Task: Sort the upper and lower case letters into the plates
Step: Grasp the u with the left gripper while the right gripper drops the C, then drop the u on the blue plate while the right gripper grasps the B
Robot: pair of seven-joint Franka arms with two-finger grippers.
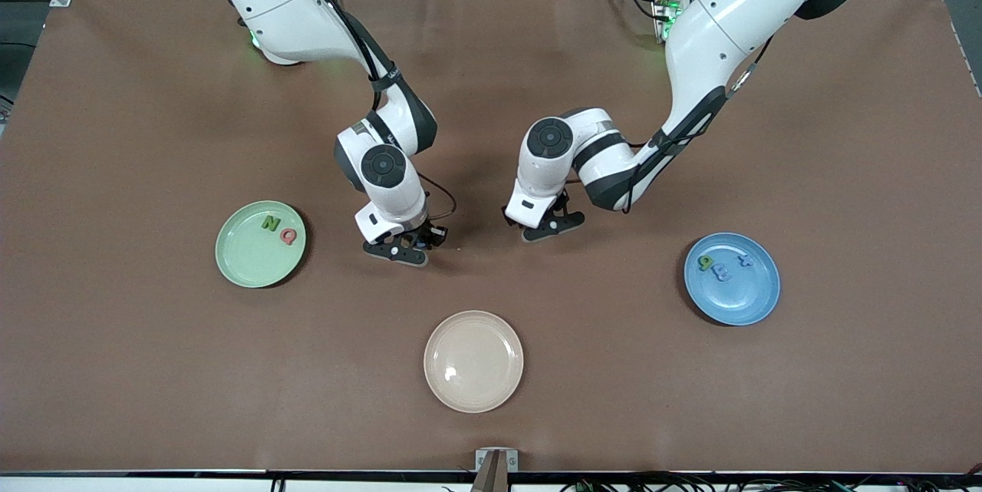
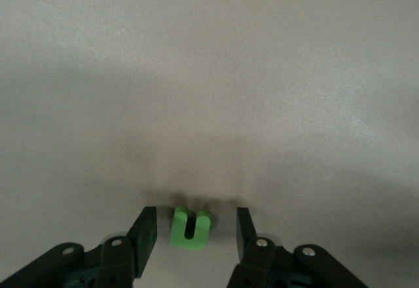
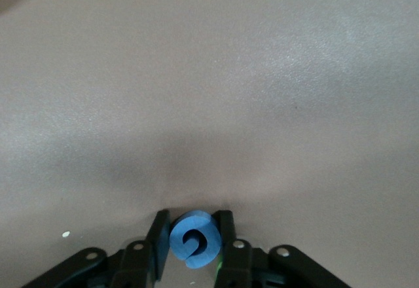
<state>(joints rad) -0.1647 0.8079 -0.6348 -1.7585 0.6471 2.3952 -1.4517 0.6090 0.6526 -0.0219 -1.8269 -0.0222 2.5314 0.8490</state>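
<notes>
Beige plate (image 1: 473, 361), nearest the camera, holds nothing. Mint plate (image 1: 260, 244): N, Q. Blue plate (image 1: 732, 279): three small letters.

Mid-table, right gripper (image 3: 190, 241) is closing on blue G (image 3: 194, 238) at its sides. Left gripper (image 2: 190, 234) straddles green n (image 2: 189, 228), gaps either side, no contact yet.

Letters look light, thin, probably foam: pinch across the edges, gently, low to the mat.

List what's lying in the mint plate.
In the mint plate lie a green N and a red Q, side by side near its rim toward the robots. Nothing covers the plate, so nothing is hidden.
</notes>
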